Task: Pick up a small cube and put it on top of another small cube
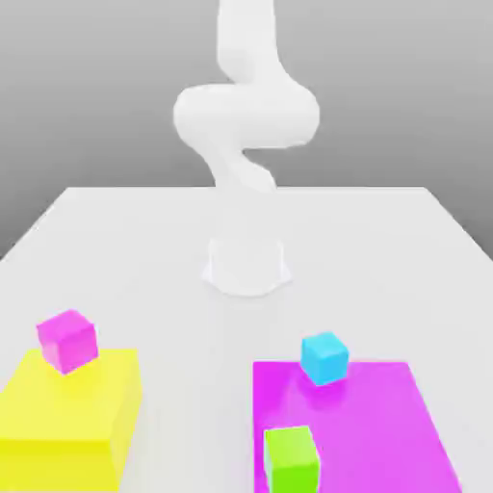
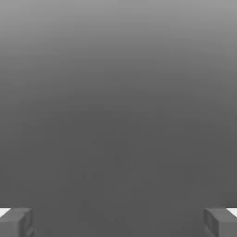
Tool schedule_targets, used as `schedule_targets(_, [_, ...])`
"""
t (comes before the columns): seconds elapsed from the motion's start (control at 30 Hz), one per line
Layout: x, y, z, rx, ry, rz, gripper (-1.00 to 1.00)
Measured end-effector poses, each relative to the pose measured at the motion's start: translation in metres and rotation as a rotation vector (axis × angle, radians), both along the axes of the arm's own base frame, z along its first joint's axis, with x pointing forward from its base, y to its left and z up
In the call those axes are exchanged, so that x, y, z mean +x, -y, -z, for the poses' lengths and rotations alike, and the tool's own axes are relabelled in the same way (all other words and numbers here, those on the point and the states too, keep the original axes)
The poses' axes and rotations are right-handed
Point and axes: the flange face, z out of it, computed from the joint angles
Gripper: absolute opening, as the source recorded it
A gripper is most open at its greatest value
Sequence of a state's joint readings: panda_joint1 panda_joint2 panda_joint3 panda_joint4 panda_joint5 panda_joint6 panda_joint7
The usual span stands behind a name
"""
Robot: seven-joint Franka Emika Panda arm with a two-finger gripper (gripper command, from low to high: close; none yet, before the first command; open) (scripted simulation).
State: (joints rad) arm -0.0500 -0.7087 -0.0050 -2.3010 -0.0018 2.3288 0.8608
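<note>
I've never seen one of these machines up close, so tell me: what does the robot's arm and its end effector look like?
The arm is plain glossy white, built of thick rounded segments that curve into one another, rising from a round white base on the white table. No cables or markings are visible on it. In the hand view, the end effector has two blocky grey fingers with flat faces and pale top edges.
</note>
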Motion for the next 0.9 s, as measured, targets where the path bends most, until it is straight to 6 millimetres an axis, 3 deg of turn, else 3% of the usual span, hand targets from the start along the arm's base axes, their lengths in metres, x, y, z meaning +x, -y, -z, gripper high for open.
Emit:
schedule_targets(0.2, [0.063,0.065,0.085,0.112,-0.144,0.251,0.0])
schedule_targets(0.43, [0.097,0.152,0.198,0.241,-0.293,0.551,0.0])
schedule_targets(0.53, [0.099,0.19,0.251,0.296,-0.353,0.683,0.0])
schedule_targets(0.67, [0.083,0.248,0.323,0.373,-0.427,0.886,0.0])
schedule_targets(0.8, [0.064,0.28,0.397,0.44,-0.504,1.05,0.0])
schedule_targets(0.9, [0.04,0.305,0.452,0.491,-0.56,1.184,0.0])
